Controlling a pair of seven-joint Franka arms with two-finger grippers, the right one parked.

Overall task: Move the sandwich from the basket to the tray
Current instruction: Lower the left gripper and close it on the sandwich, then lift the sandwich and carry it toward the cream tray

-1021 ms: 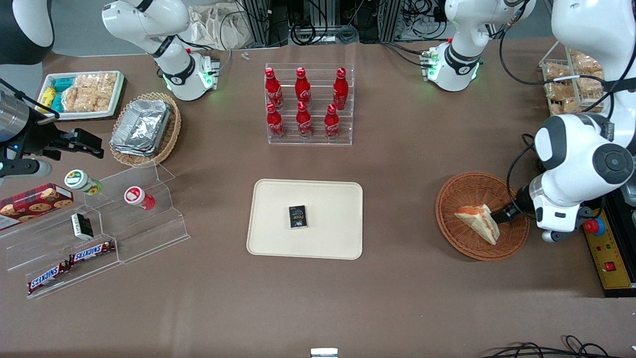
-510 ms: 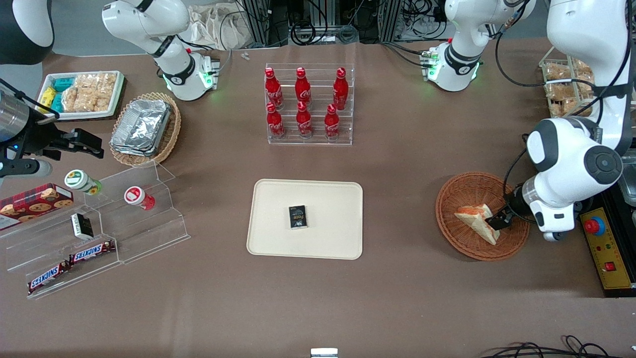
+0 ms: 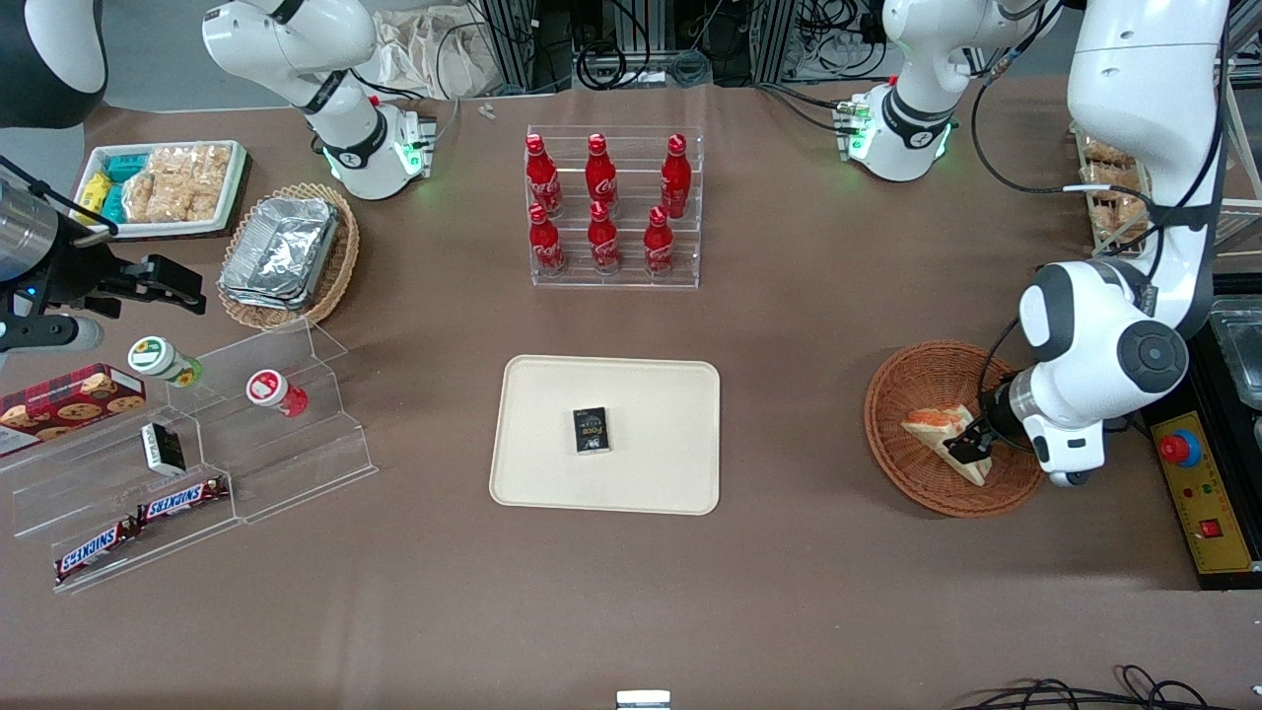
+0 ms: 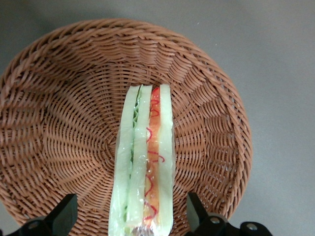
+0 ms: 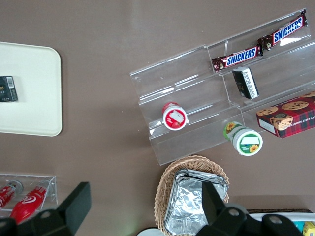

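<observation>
1. Black two-finger gripper (image 4: 130, 219) of the working left arm is coming down above the round reddish-brown wicker basket (image 3: 912, 390), its fingers (image 4: 64, 214) spread wide above the triangular white-bread sandwich (image 3: 942, 434), which lies below them; they are not touching it and hold nothing.
2. To grasp well, I would centre the wedge between the fingers, sink lower without scraping the weave, then close gently on the flat bread faces so the soft, film-wrapped layers do not squash or slip.
3. Seen from the wrist, the sandwich stands on edge, its orange-red and green layers uppermost.
4. Its long axis runs straight out from the gripper, parallel to the fingers, with the wedge's narrow tip toward the parked arm's end of the table.
5. Well apart waits the flat cream-beige rectangular plastic tray (image 3: 651, 385), with a small black box (image 3: 591, 430) on it.
</observation>
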